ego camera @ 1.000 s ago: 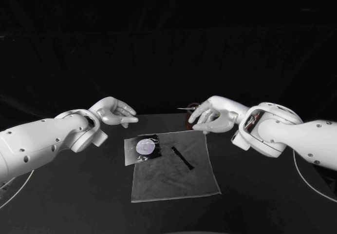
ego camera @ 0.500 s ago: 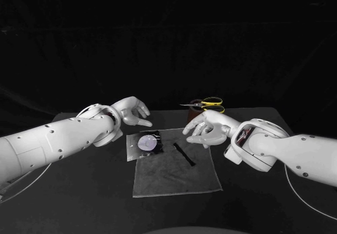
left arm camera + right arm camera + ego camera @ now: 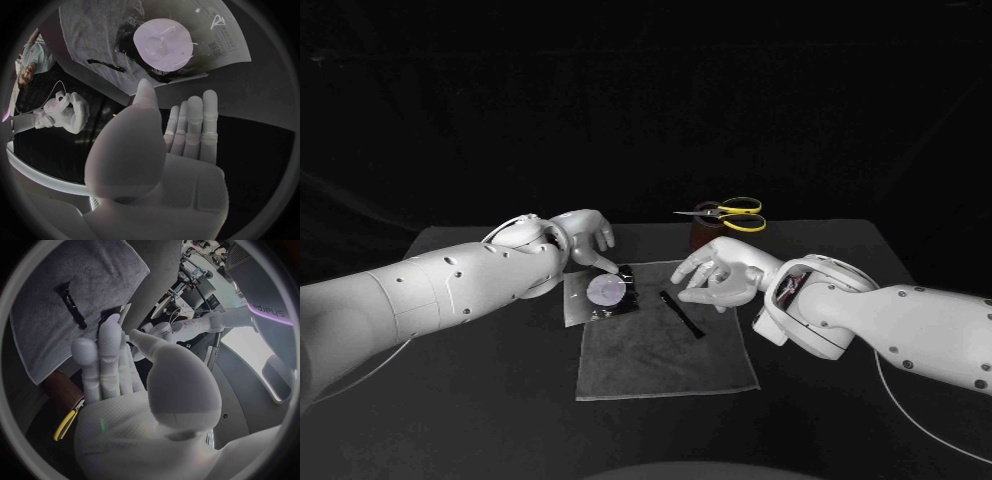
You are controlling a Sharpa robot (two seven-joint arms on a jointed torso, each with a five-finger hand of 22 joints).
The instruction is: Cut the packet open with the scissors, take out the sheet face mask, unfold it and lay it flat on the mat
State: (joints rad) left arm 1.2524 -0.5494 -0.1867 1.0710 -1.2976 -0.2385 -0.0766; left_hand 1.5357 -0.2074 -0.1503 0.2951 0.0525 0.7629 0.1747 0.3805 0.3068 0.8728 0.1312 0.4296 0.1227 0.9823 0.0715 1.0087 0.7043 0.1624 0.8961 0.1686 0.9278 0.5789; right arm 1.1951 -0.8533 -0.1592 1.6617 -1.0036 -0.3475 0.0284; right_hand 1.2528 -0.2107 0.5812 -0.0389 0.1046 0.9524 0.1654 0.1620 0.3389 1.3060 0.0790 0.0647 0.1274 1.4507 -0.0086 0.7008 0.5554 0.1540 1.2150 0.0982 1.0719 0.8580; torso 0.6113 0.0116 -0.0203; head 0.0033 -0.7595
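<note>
1. The packet [image 3: 600, 293], clear with a pale round disc showing through it, lies flat across the far left edge of the grey mat [image 3: 661, 350], partly on the cloth and partly on the black table [image 3: 473, 380].
2. In my left wrist view the packet [image 3: 164, 44] lies just beyond my fingertips, printed side up, with the mat [image 3: 94, 30] under its far part.
3. A short black strip [image 3: 681, 315] lies on the mat just beside the packet, on my right-hand side of it and apart from it.
4. My left hand [image 3: 581, 235] hovers over the packet's far edge, fingers apart and holding nothing. One fingertip reaches down to the packet's rim; I cannot tell whether it touches.
5. My right hand [image 3: 718, 272] hangs above the mat's far right corner, near the black strip, fingers loosely curved and spread, with nothing in its grasp.
6. The yellow-handled scissors [image 3: 728, 212] rest on top of a brown holder [image 3: 701, 236] at the far side of the table, just behind my right hand and well apart from the packet.
7. In my right wrist view, a yellow handle [image 3: 65, 424] shows beside the brown holder [image 3: 59, 385].
</note>
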